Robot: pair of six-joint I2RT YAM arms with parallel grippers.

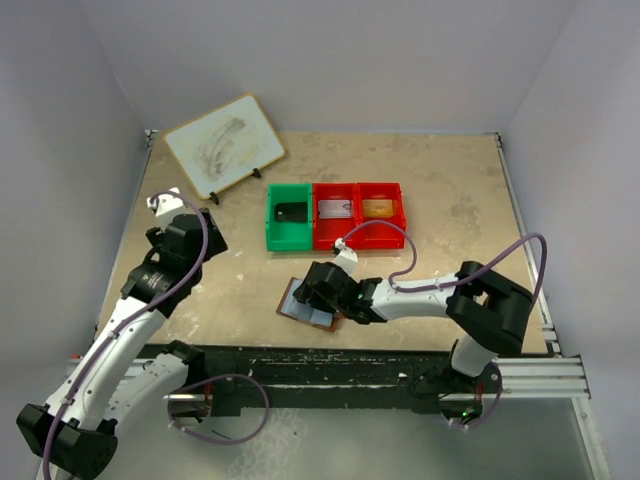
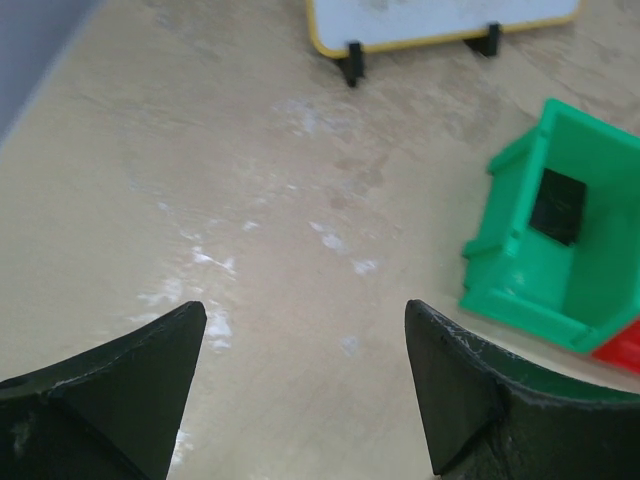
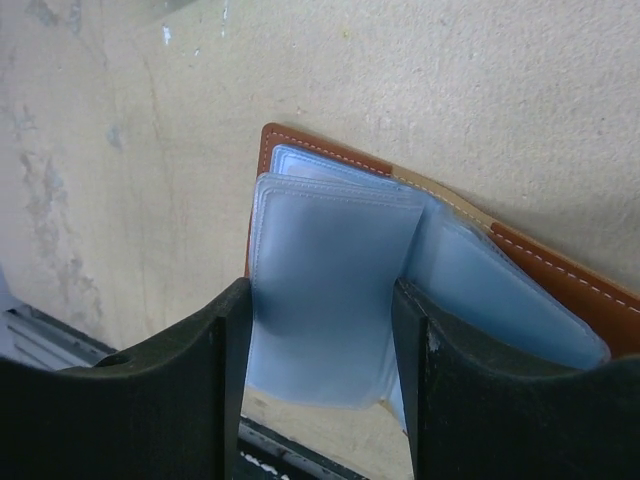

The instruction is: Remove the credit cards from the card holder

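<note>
One card holder (image 3: pixel 330 250) lies open on my side of the green bin (image 1: pixel 288 240). My right gripper (image 3: pixel 320 300) straddles its blue sleeve, fingers apart. My left gripper (image 2: pixel 305 330), also spread, hovers left of that bin.

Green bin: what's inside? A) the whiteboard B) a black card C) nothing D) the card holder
B: a black card lies flat in the green bin; the card holder lies open outside it.
</note>
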